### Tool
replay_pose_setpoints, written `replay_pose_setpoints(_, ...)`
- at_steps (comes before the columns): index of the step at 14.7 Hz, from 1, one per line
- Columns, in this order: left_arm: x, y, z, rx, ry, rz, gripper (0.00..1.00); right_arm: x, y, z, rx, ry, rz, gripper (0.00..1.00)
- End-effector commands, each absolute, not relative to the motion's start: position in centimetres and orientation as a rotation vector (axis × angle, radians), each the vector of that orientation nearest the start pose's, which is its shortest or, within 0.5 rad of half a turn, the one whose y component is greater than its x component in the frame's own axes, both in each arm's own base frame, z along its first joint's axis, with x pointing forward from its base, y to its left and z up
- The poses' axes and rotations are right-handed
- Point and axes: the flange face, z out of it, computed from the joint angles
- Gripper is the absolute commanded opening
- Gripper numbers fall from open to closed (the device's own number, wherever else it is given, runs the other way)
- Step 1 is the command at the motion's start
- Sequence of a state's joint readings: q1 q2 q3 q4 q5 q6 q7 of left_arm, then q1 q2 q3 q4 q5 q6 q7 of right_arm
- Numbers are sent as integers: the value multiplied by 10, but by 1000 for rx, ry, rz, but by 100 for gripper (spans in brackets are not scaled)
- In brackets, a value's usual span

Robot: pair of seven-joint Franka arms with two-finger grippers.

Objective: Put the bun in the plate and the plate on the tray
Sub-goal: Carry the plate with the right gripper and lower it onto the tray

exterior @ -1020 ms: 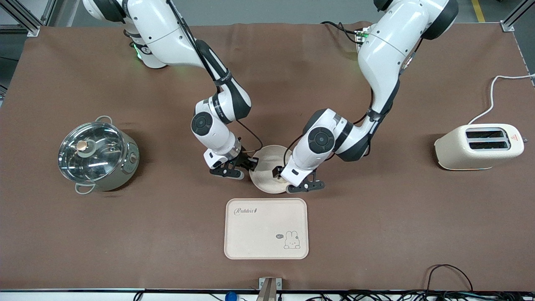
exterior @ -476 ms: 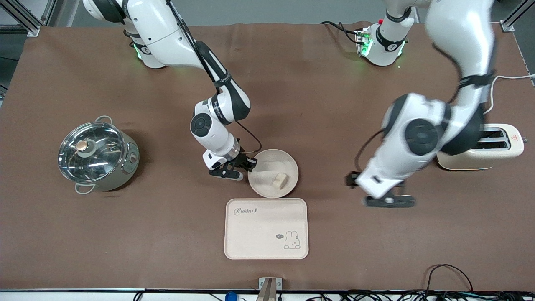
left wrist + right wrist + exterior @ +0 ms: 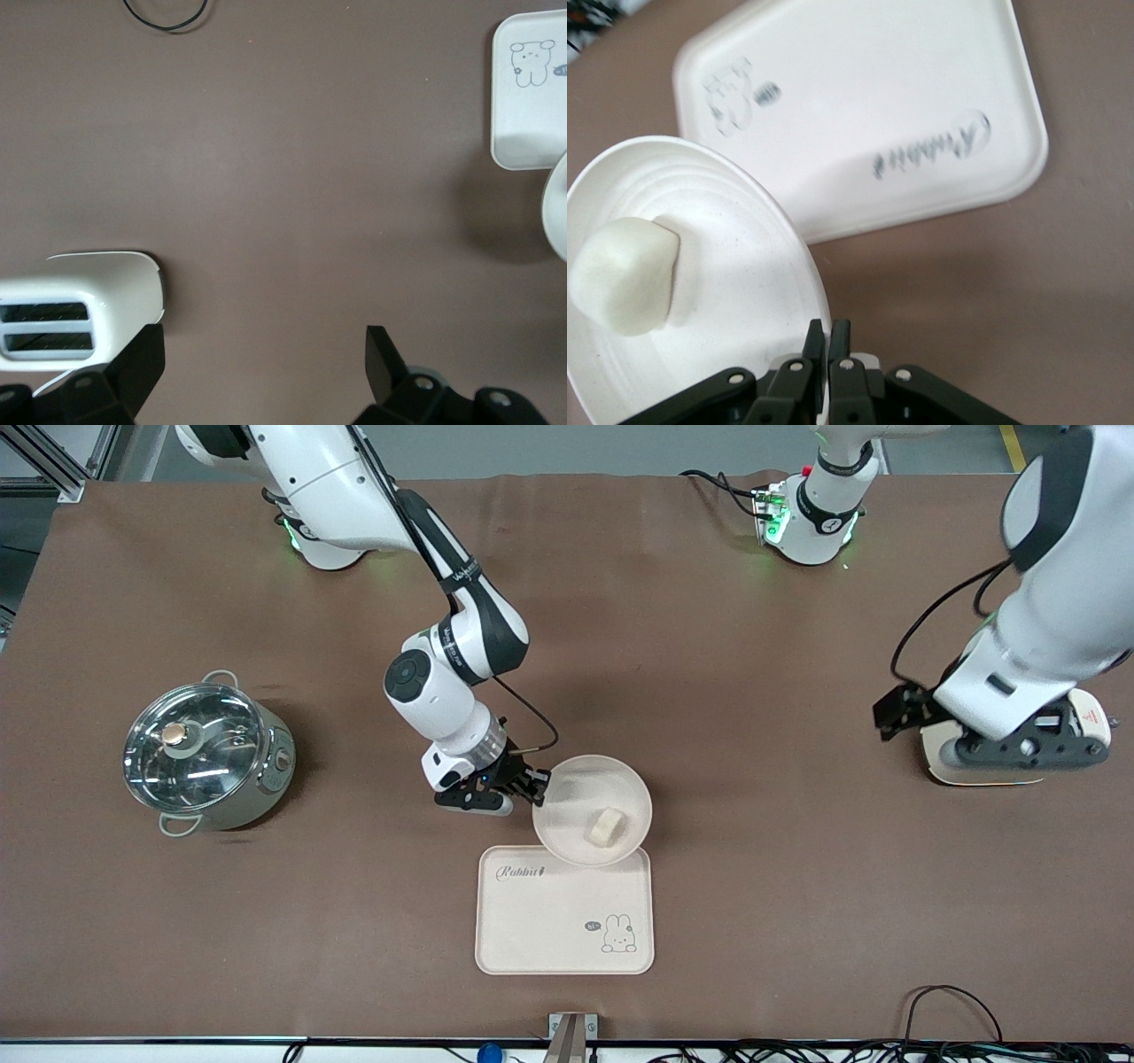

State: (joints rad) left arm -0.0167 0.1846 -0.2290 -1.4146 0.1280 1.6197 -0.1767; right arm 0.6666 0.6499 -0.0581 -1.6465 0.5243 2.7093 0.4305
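Note:
The round cream-white plate (image 3: 567, 788) is held off the table, its rim over the tray's edge nearest the robots. The small cream-white bun (image 3: 605, 826) lies in it; it also shows in the right wrist view (image 3: 622, 274). My right gripper (image 3: 535, 783) is shut on the plate's rim (image 3: 819, 305) at the side toward the right arm's end. The rectangular tray (image 3: 564, 921) with "Rabbit" script lies nearer the front camera. My left gripper (image 3: 912, 726) is open and empty, up over the table beside the toaster (image 3: 1001, 775).
A steel pot with a glass lid (image 3: 205, 755) stands toward the right arm's end. The cream toaster (image 3: 80, 305) stands toward the left arm's end, with its white cord running away from it.
My left arm let the bun into the plate and swung away to the toaster. My right gripper has lifted the plate and carried it toward the tray.

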Motion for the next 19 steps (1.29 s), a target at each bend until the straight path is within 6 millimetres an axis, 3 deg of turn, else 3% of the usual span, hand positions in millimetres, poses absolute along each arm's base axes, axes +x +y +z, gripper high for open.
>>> replay_pose_setpoints(1,580,-106,625,-3066,142,-90,100,633,404,283,-2628,299,-296,0)
replay_pose_setpoints(3,574,-95,642,-3068,91,-152,100,664,401,288,-2639,277,-202,0)
replay_pose_setpoints(4,572,-95,645,-3073,86,-158,100,682,389,284,-2646,285,-163,0)
replay_pose_setpoints(6,567,-95,645,-3092,108,-148,100,708,373,268,-2669,203,-164,0)
replay_pose_setpoints(8,563,-91,649,-3159,89,-146,100,724,369,253,-2661,180,-200,0)
replay_pose_setpoints(14,569,-88,645,-3172,101,-132,100,737,344,208,-2705,55,-218,0)
replay_pose_setpoints(17,570,-83,645,-3173,94,-135,100,737,341,200,-2717,-34,-212,0)
replay_pose_setpoints(19,570,-83,645,-3173,94,-135,100,744,323,194,-2720,-9,-211,0)
